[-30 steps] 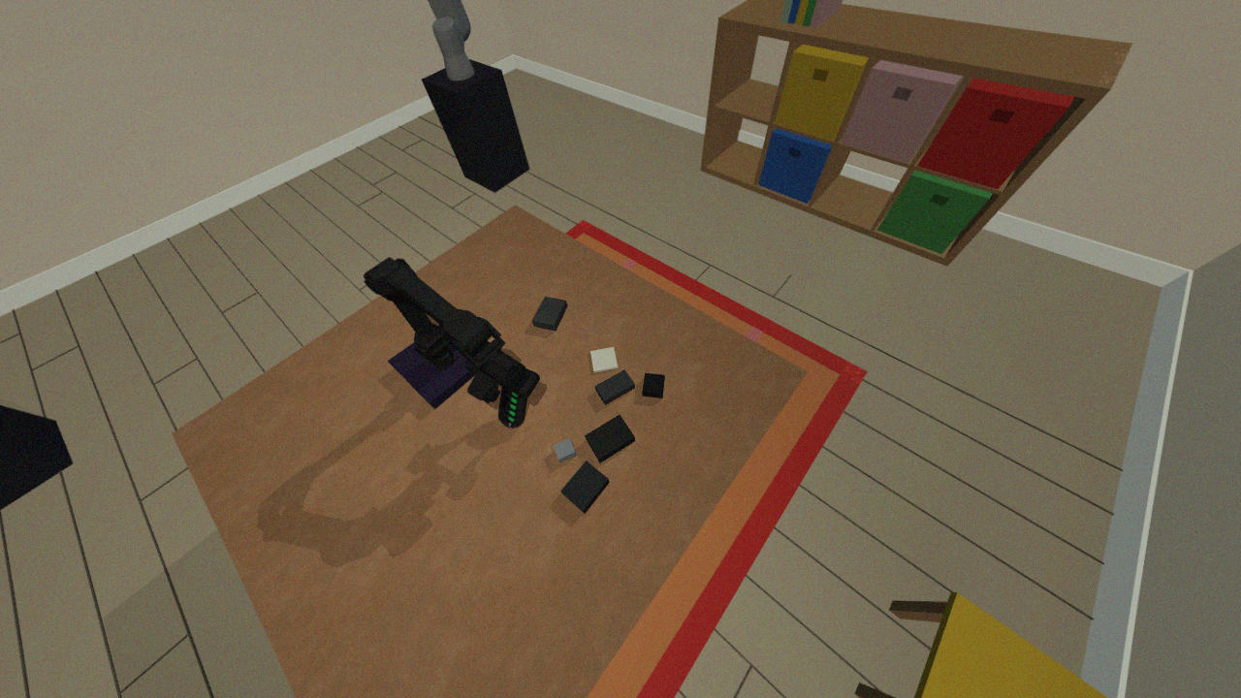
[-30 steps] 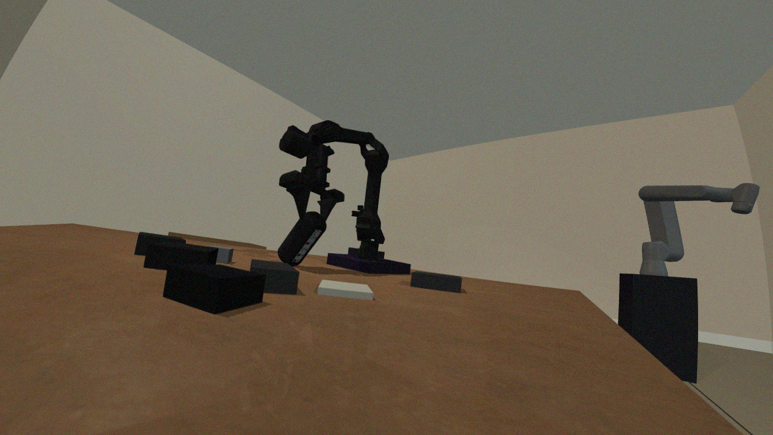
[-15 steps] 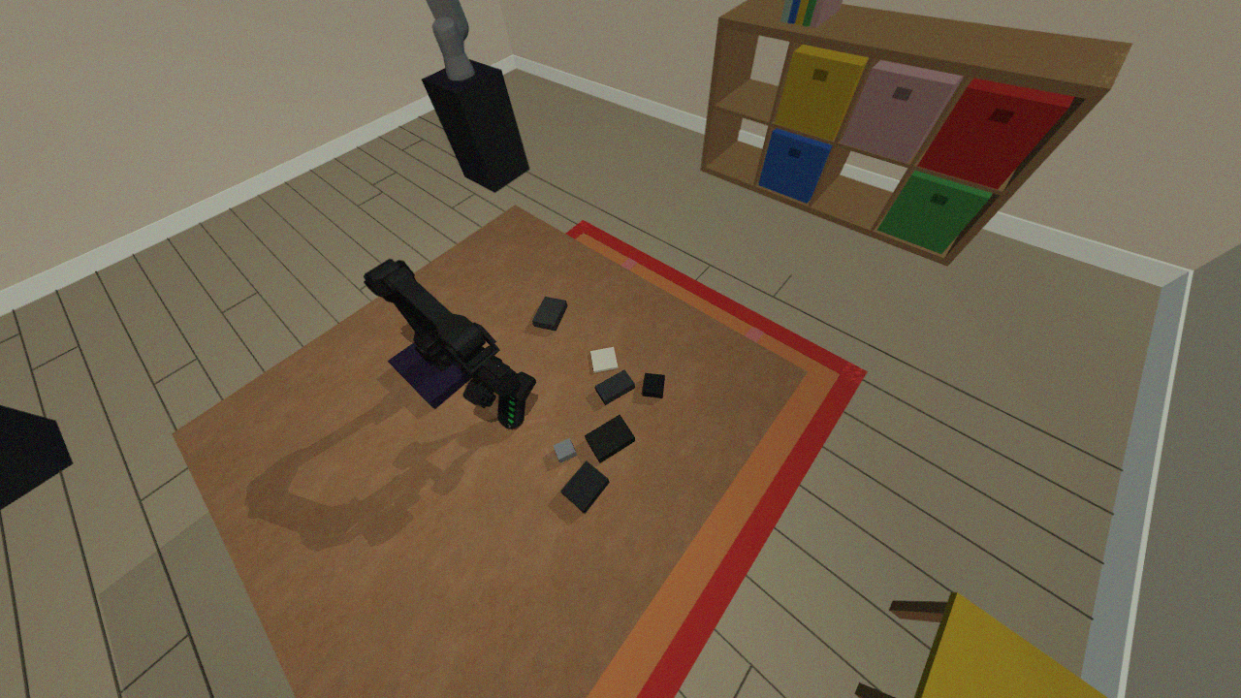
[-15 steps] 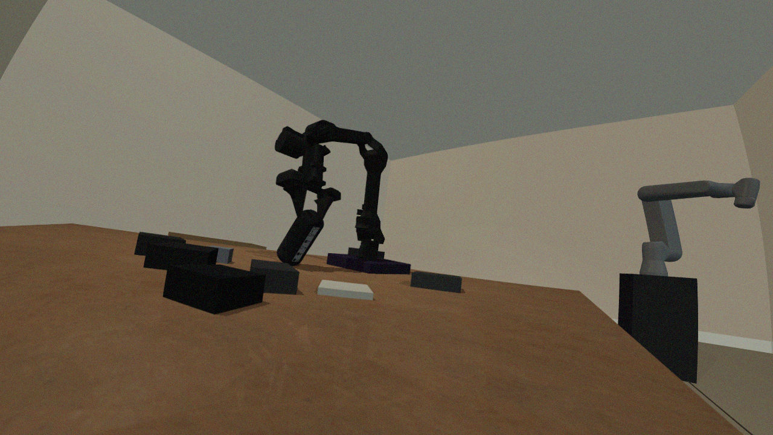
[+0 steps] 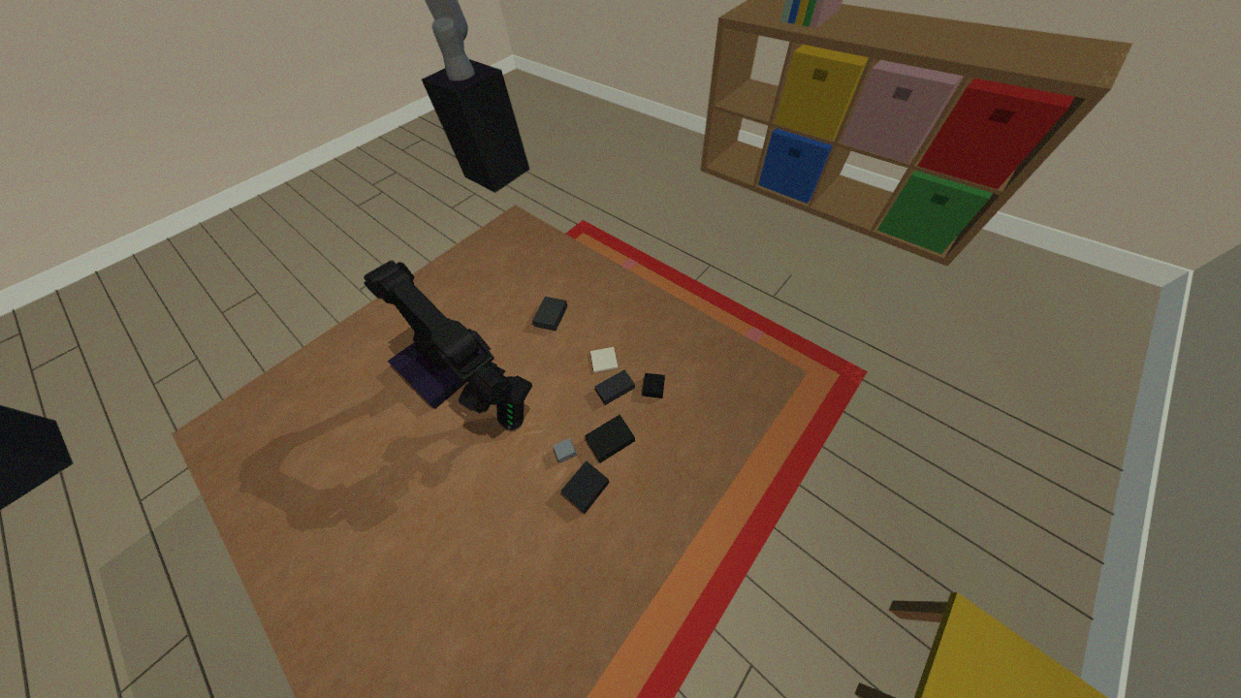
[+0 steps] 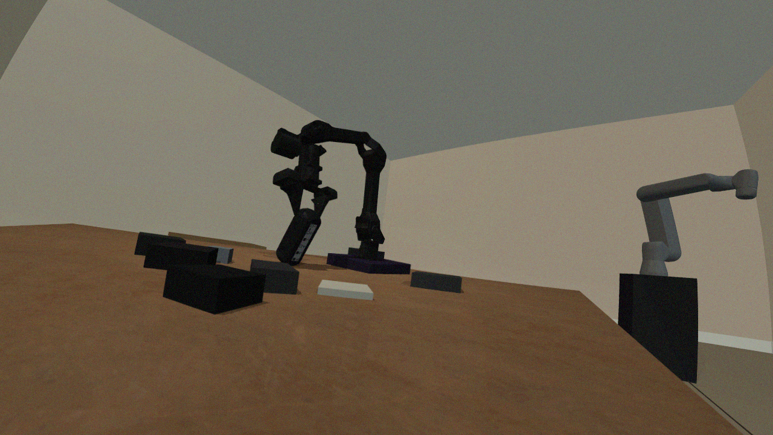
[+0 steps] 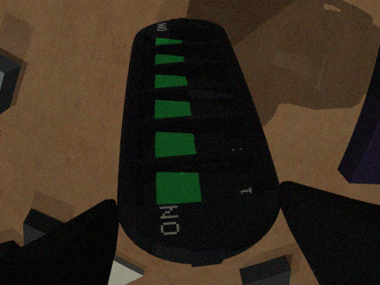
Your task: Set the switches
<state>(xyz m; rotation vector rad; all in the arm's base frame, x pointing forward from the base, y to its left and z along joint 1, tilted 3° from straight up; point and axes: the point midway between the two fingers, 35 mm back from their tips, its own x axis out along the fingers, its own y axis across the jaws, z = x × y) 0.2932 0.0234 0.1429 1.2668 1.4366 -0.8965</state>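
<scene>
The dark grey controller unit (image 5: 509, 415) (image 6: 294, 238) (image 7: 222, 226) is held off its base, steeply tilted, with its lower end at or just above the bench. My gripper (image 5: 513, 391) (image 6: 308, 212) (image 7: 199, 203) is shut on the unit near its upper end, one finger on each side. In the wrist view six green rocker ends run along the top, with ON lettering at both ends and a 1 beside the nearest rocker. Which ends are pressed down is too dark to tell. The underside label (image 6: 305, 243) faces the exterior view, but its squares are too small to read surely.
A white plate-like block (image 5: 603, 359) (image 6: 345, 290), a dark block (image 5: 614, 387) (image 6: 274, 277), a black block (image 5: 653, 385) (image 6: 213, 287) and a small light grey block (image 5: 563, 449) lie beyond the unit. Another dark block (image 5: 549, 313) (image 6: 435, 281) lies apart. The arm's purple base (image 5: 425, 377) stands behind.
</scene>
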